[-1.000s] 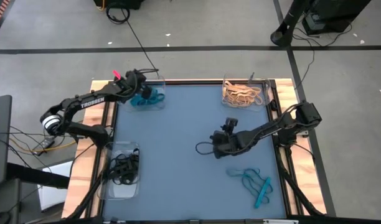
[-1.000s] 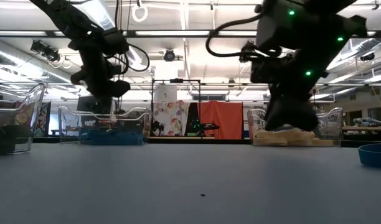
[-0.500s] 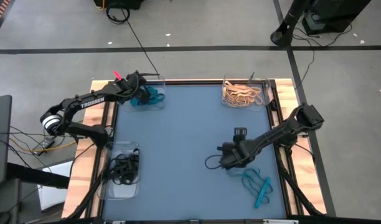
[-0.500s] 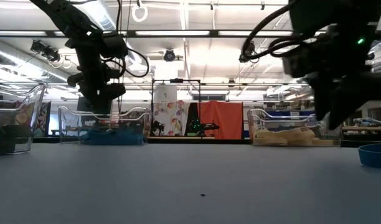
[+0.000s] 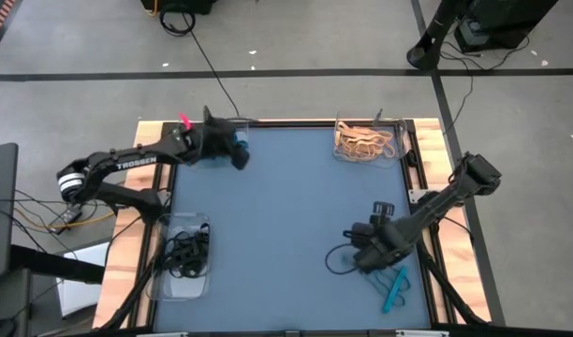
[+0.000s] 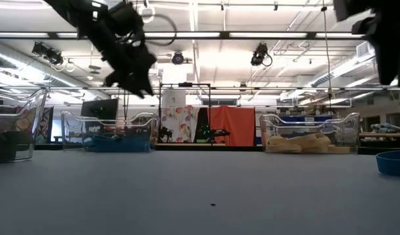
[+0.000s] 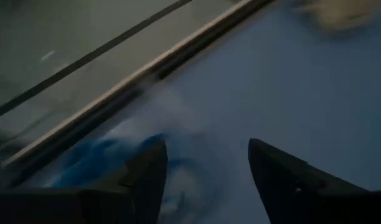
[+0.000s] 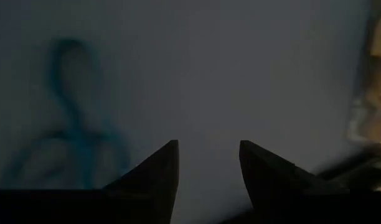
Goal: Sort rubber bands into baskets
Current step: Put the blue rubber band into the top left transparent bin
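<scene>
Thin teal rubber bands [image 5: 389, 281], clear rounded baskets [image 5: 179, 257], blue table [image 5: 286, 206]

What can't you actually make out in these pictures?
- High view: the left gripper covers most of the basket of blue bands.
- Left wrist view: motion blur smears those bands.
- Low view: the right gripper is cut off at the top edge.

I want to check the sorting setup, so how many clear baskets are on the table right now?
3. One basket with black bands sits at the table's near-left, one with tan bands at the far-right, and one with teal bands at the far-left, mostly hidden under the left gripper in the high view.
</scene>
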